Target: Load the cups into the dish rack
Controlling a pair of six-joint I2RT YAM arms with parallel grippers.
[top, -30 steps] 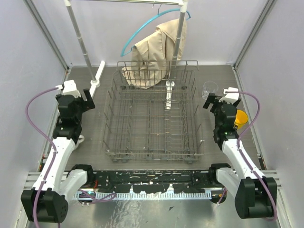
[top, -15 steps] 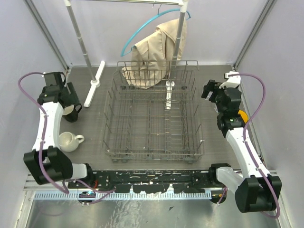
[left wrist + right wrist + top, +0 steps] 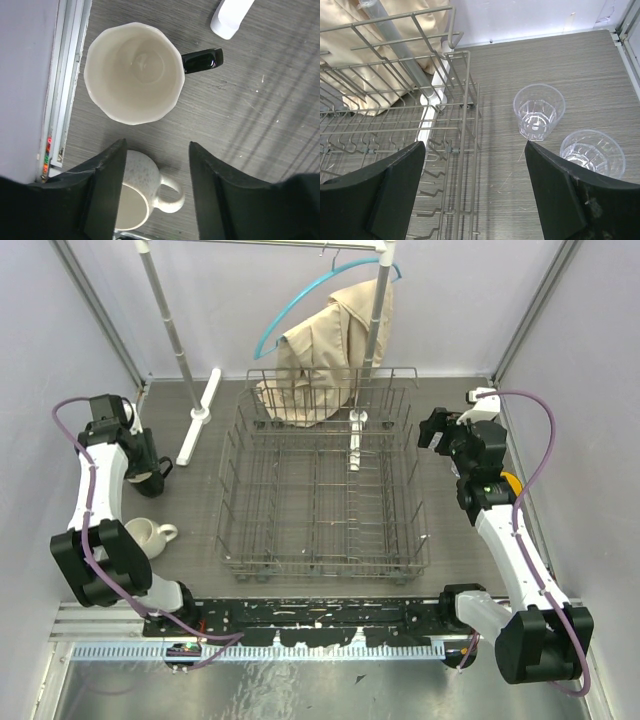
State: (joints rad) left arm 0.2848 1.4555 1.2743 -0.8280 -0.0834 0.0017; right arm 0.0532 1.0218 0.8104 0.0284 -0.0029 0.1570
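Note:
The grey wire dish rack point(image 3: 320, 490) stands mid-table with no cup in it. My left gripper point(image 3: 156, 145) is open and hovers above the table at the far left. The black mug point(image 3: 132, 72) with its cream inside stands just beyond the fingertips. The round white mug point(image 3: 142, 192) shows lower down between the fingers, and in the top view point(image 3: 148, 535). My right gripper point(image 3: 475, 145) is open beside the rack's right wall point(image 3: 467, 105). Two clear tumblers point(image 3: 538, 110) point(image 3: 592, 152) stand upright ahead of it to the right. The yellow mug point(image 3: 510, 485) peeks out behind the right arm.
A clothes rail with a beige garment point(image 3: 330, 350) and a teal hanger stands behind the rack. Its white foot point(image 3: 200, 405) lies near the black mug. Side walls with metal tracks point(image 3: 62, 90) close in the table on the left and right.
My left arm has swung out to the far left, over the black mug. My right gripper has moved back toward the tumblers beside the rack.

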